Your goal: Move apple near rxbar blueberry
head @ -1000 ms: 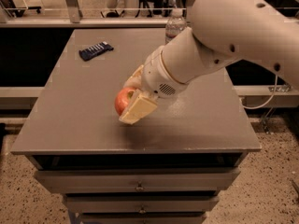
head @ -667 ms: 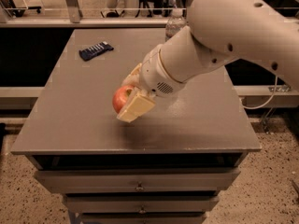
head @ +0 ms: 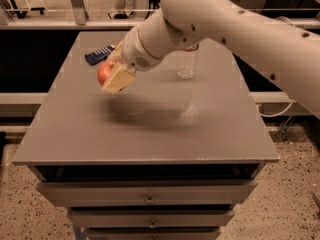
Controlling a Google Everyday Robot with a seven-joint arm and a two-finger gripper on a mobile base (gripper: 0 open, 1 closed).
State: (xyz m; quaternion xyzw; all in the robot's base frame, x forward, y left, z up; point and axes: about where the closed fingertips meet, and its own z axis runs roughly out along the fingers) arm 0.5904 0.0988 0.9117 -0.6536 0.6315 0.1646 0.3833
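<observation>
We are looking down on a grey table [head: 150,139] that is standing over a stack of drawers [head: 150,196] with small metal pulls. A clear plastic water bottle [head: 187,65] is standing upright toward the far right of the top. It is well apart from the other things, and its upper part is disappearing behind our white arm [head: 235,24]. The arm is reaching in from the right and crossing over the far half of the table. A pale rail [head: 55,25] is running along behind the far edge, and speckled floor [head: 297,184] is showing on the right.

The rxbar blueberry [head: 100,54] is lying flat near the far left corner, dark blue with pale markings and turned at a slant. The bottle is standing off to the right, clear of the stretch between the bar and the apple.

Our gripper [head: 111,74] is hanging over the left half of the table, just in front of the bar in this view. It is pinching the apple [head: 104,72], red-orange and round. One tan pad [head: 119,79] is pressing against the apple's near right side, while the other finger is mostly hiding behind the fruit. The apple is hanging above the table with a soft shadow [head: 135,116] lying on the surface below it. It is appearing near the bar's right end, though we cannot tell how far above the bar's level it is.
</observation>
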